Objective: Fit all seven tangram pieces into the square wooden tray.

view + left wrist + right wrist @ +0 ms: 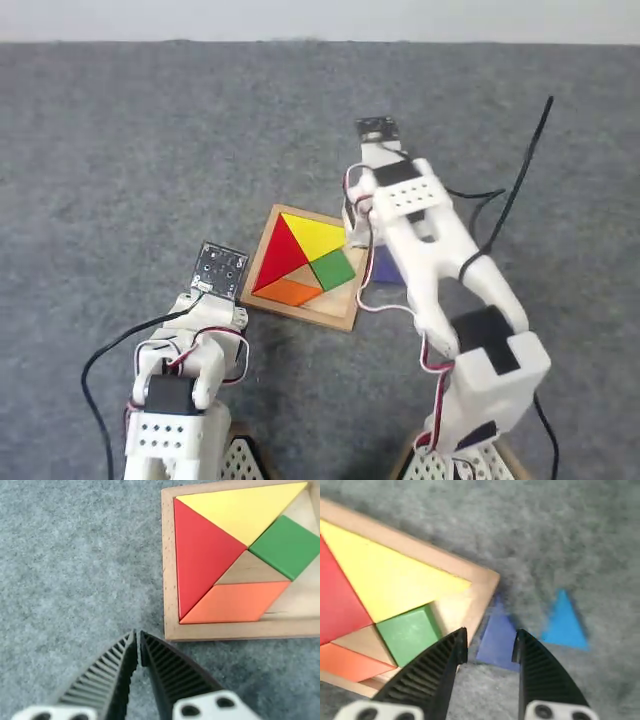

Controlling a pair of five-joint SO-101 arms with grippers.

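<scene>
The grey, felt-like tabletop (120, 150) carries the square wooden tray (338, 300) near its middle (turned at a slant). At the tray's 3 o'clock a dark blue triangle (388, 268) lies flat, close to the rim. A light blue triangle (564, 622) lies near it, apart.

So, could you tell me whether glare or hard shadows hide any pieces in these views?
High view: even light, no glare on the tray; the right arm covers its right corner. Left wrist view: red piece evenly lit. Right wrist view: soft shadow around the dark blue piece beside the tray; light blue triangle plainly lit.
</scene>
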